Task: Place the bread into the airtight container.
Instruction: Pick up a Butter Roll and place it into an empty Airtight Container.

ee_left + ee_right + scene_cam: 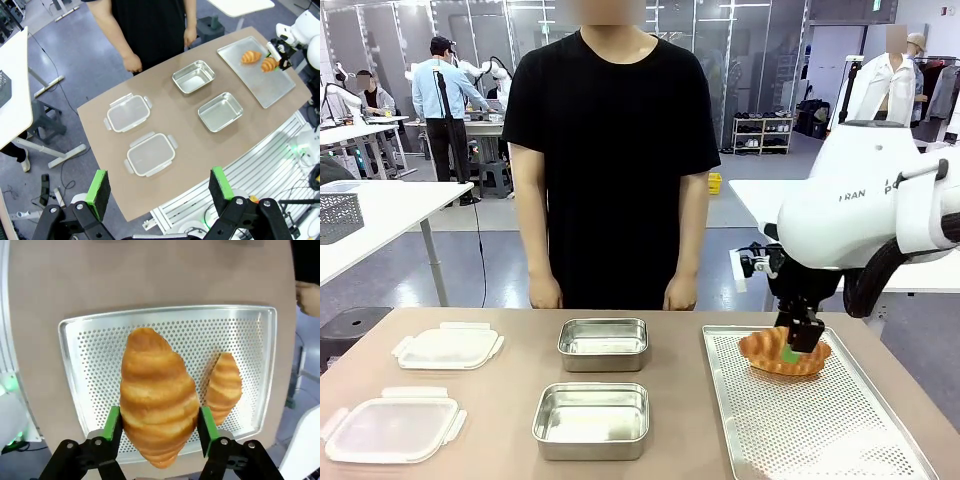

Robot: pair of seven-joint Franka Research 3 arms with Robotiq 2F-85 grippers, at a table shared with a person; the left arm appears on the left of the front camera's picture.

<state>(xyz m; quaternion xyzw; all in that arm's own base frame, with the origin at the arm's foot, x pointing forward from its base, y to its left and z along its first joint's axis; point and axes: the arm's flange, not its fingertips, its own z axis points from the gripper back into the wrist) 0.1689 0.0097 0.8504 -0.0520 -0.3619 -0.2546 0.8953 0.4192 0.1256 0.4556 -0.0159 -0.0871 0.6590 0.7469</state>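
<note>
The bread, a golden croissant [157,395], sits between the green pads of my right gripper [159,427], which is shut on it well above the perforated metal tray [90,355]. A second croissant [223,385] lies on the tray beside it. In the front view my right gripper [792,350] hangs over the tray's far end with the croissant [770,355] in it. Two steel containers [603,343] [591,420] stand open at mid-table. My left gripper [159,189] is open, high above the table's near corner.
Two clear plastic lids [448,346] [390,428] lie on the left of the table. A person in a black shirt [615,150] stands at the far edge, hands at the sides. Bare tabletop lies between the containers and the tray [820,430].
</note>
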